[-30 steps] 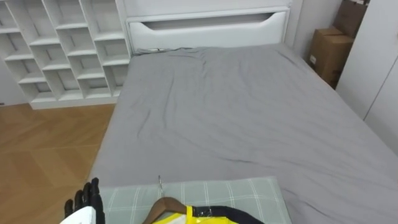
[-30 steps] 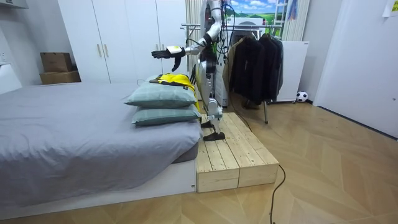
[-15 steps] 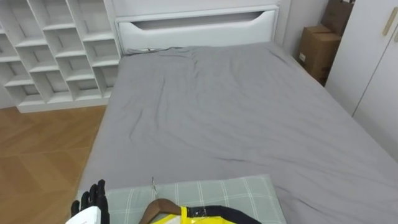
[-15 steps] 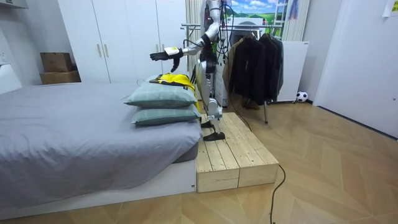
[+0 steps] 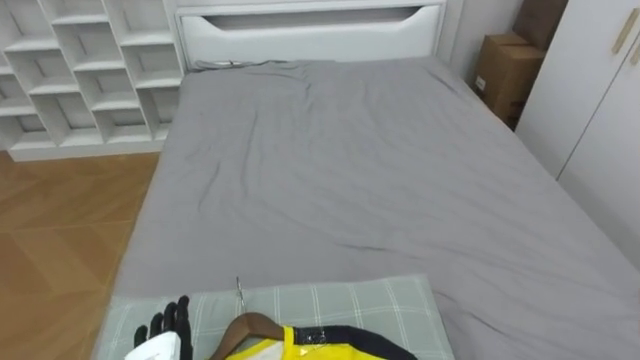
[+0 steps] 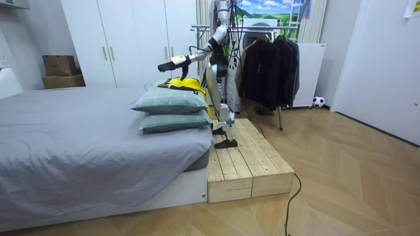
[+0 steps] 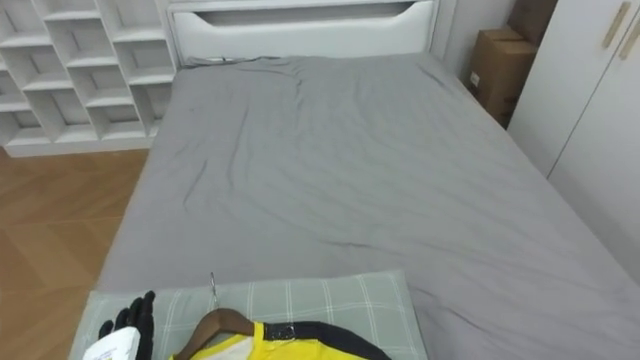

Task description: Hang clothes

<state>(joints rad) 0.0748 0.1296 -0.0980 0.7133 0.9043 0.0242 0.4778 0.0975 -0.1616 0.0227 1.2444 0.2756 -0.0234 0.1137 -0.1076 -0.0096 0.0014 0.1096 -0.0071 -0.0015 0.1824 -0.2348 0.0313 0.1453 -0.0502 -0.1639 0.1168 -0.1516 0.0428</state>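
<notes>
Clothing point(image 5: 268, 350), yellow with dark collar, sits on brown hanger point(image 5: 246, 324).

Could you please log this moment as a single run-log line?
stage: pre-grasp | left hand: fingers open, over pillow, left of hanger | yellow garment: on hanger, lying on pillow

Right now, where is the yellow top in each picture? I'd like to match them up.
Left eye view: yellow top at the bottom edge, left of centre, on a hanger.
Right eye view: yellow top at the bottom edge, further left.
Room view: yellow top upper middle, beside the robot.
Shared landmark: the pillow under it, also at and.
</notes>
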